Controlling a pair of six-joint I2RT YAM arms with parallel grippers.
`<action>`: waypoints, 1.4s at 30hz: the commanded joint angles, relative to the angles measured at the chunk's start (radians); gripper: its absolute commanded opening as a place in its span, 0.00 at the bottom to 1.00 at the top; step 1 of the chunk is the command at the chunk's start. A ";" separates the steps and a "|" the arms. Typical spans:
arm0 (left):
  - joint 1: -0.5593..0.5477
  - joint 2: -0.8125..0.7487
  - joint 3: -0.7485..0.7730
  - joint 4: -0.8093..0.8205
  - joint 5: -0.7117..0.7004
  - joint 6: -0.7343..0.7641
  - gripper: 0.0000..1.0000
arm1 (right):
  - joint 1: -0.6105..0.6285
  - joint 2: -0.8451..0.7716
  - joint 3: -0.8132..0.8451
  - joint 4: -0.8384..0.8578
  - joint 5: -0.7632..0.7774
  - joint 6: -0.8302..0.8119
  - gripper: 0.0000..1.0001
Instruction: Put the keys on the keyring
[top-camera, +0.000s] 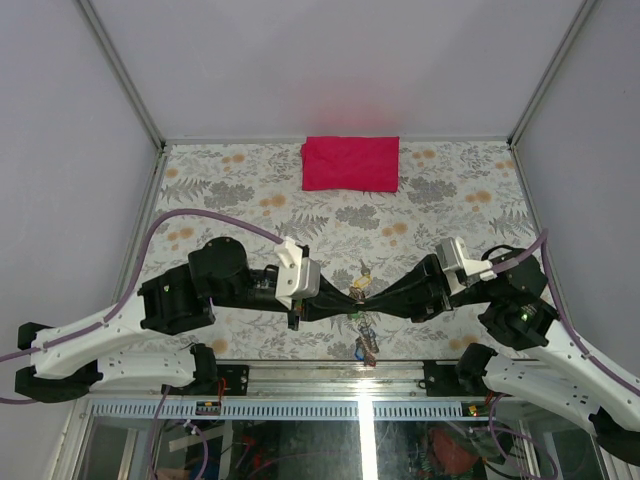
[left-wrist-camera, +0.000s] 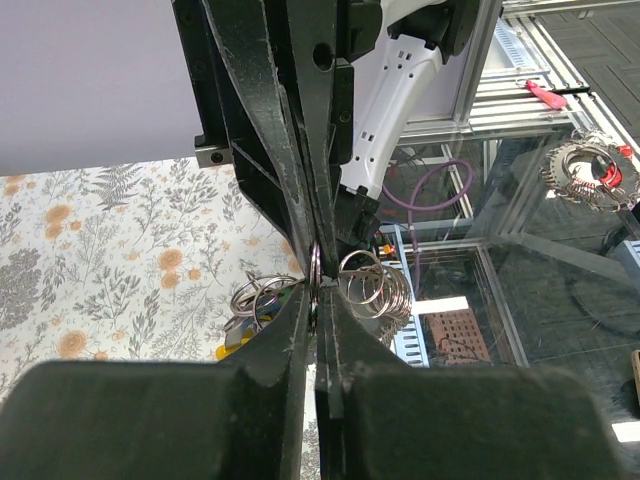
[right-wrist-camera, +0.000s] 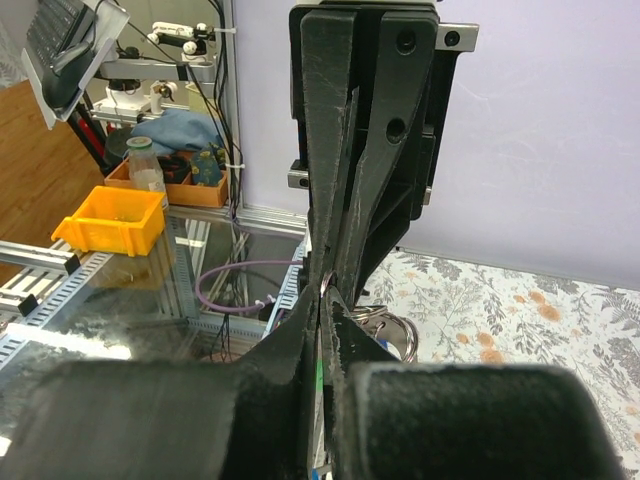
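Your left gripper (left-wrist-camera: 318, 305) and right gripper (right-wrist-camera: 326, 300) are both clenched, tip to tip, on the keyring (left-wrist-camera: 315, 280) above the table's (top-camera: 250, 200) near edge. The keys (top-camera: 364, 340) dangle below. Uneven pulling could slip the thin wire and drop everything.

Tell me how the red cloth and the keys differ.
The cloth lies flat at the far edge, untouched; the keys hang bunched by the near edge, where the left end effector and right end effector meet. The cloth is plain red; the keys are silvery with mixed colours.
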 joint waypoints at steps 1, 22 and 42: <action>-0.003 -0.002 0.009 0.018 0.016 -0.001 0.00 | -0.001 -0.013 0.051 0.038 0.011 -0.021 0.00; -0.003 0.243 0.424 -0.704 -0.198 0.158 0.00 | -0.001 -0.052 0.068 -0.323 0.195 -0.218 0.37; -0.011 0.447 0.647 -1.014 -0.312 0.163 0.00 | -0.001 -0.002 -0.192 0.095 0.153 -0.084 0.41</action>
